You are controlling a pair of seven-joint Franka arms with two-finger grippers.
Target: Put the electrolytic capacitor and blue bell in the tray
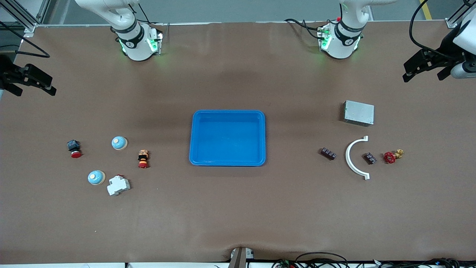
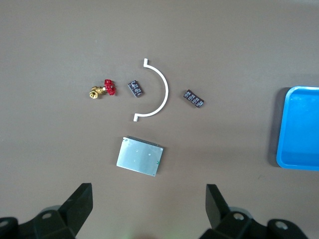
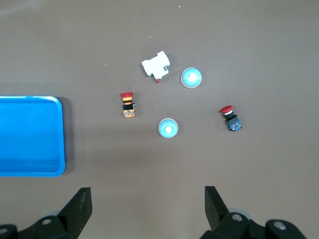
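Brown table; left gripper (image 1: 424, 71) and right gripper (image 1: 31, 82) wide open, empty.

The brown table (image 1: 238, 208) carries a blue tray (image 1: 227, 162), bells, switches, and small parts.

no readable text or labels anywhere (parts too small for print)

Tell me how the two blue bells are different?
The bell beside the white block sits nearer the front camera; call it the near bell. The far bell lies closer to the tray and has no neighbour touching distance away. Both look alike: round, light blue, upright.
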